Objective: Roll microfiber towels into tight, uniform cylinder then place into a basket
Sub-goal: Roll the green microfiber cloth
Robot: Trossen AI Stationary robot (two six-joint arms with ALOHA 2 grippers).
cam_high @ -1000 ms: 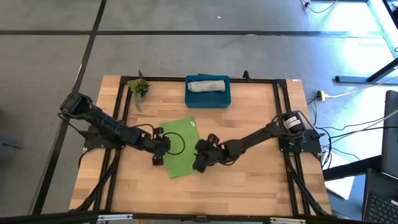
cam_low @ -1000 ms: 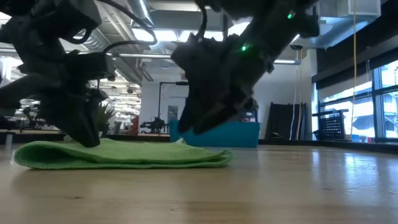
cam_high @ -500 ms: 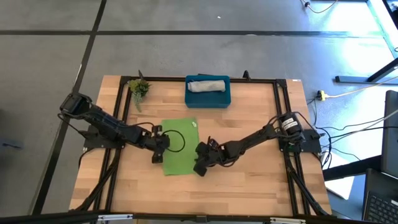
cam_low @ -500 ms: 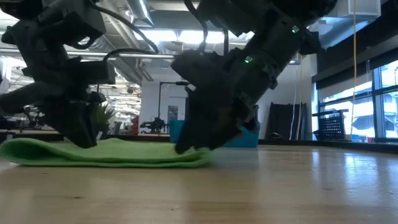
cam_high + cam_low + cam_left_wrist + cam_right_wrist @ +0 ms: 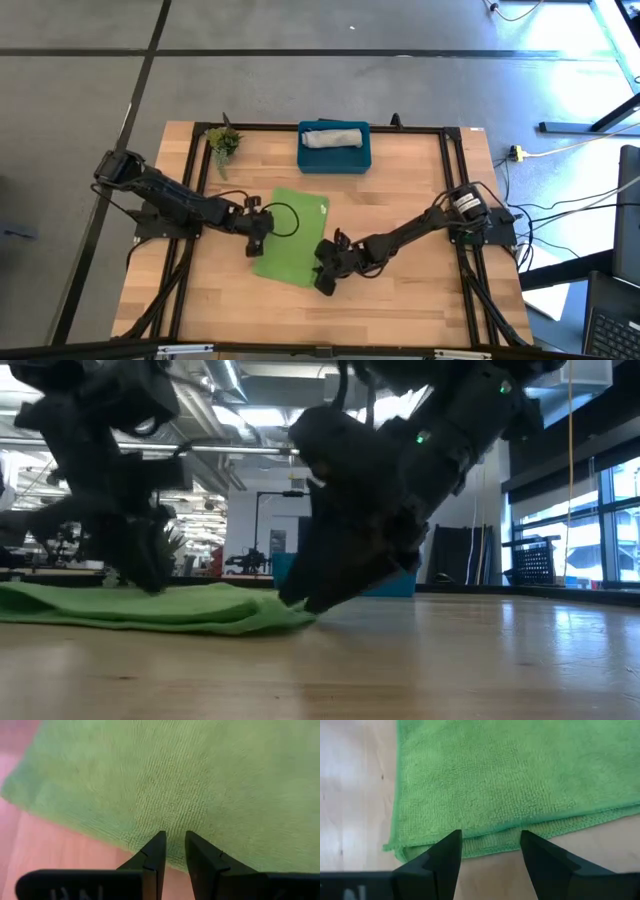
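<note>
Left gripper (image 5: 257, 231): at the green towel's (image 5: 291, 236) left edge; fingers narrowly parted, cloth edge between the tips; a real pinch cannot be told.
Green towel: flat, folded, mid-table, unrolled.
Right gripper (image 5: 322, 270): jaws apart, straddling the near corner hem.
Risk: uneven pull skews the fold; later roll comes out loose.
Basket (image 5: 335, 160): far edge, holding the grey towel (image 5: 334, 137).

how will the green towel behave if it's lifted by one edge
The green towel lies folded and flat with soft, wavy edges, so it would probably droop and unfold rather than hold shape. Its looped microfiber pile looks grippy, so slipping seems unlikely. It is thin, so likely light, and apt to bunch when pushed across the wooden table.
</note>
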